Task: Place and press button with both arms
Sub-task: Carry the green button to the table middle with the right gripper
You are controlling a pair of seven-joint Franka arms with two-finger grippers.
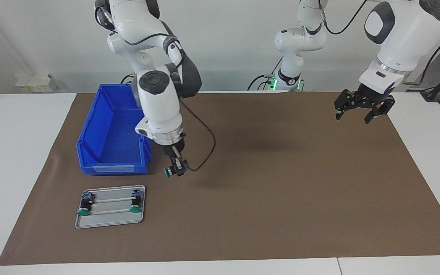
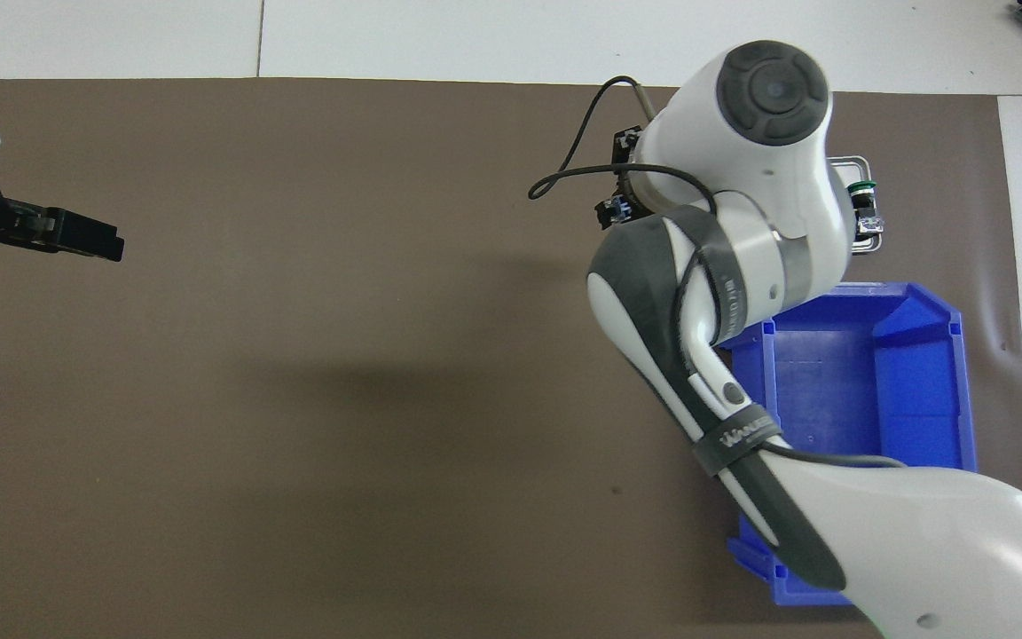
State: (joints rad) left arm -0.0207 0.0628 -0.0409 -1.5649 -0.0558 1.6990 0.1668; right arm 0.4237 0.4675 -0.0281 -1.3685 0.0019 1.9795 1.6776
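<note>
One push-button switch (image 1: 171,171) sits clamped in the right gripper (image 1: 177,167) above the mat's (image 1: 281,191) middle; it should land upright. The left gripper (image 1: 362,109) waits, gaping.

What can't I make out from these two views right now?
- Overhead view: the right gripper and its held button are mostly hidden under the right arm's wrist.
- Overhead view: the metal tray is mostly covered by that arm; only one button on it shows.
- Overhead view: the left gripper is seen edge-on, its arm cut by the frame edge.
</note>
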